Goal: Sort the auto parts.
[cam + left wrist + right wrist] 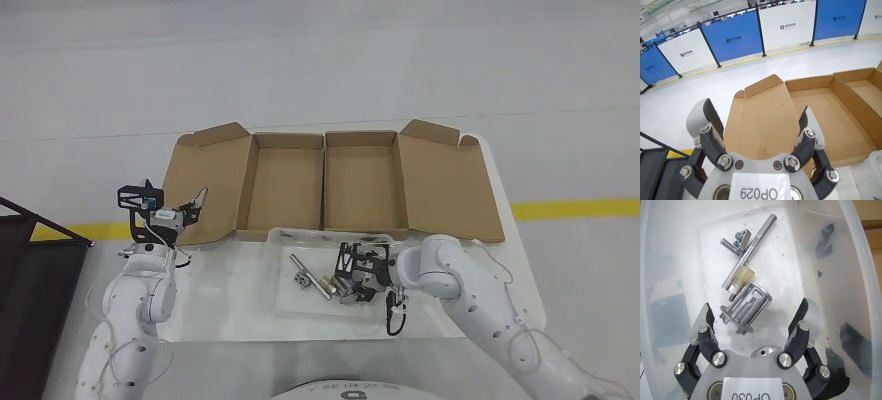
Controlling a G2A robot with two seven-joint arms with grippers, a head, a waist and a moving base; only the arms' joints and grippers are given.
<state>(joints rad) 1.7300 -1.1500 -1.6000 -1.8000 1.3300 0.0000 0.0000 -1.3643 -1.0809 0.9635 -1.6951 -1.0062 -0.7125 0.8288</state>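
A flanged grey ribbed metal cylinder lies on its side mid clear plastic tray, just ahead of the right gripper, fingers spread.
Probably heavy, rigid, slick: grasp across the barrel. The left gripper, likewise released, hangs over the brown cardboard box flap.

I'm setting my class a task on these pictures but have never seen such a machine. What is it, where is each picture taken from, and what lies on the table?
A robot with two arms, each ending in a claw. One picture looks down from above; two come from wrist cameras. The left claw hangs open at the flap of an open cardboard box. The right claw hangs open over a clear tray holding a rod, a bracket, a ribbed cylinder and a capped bolt. Neither holds anything.
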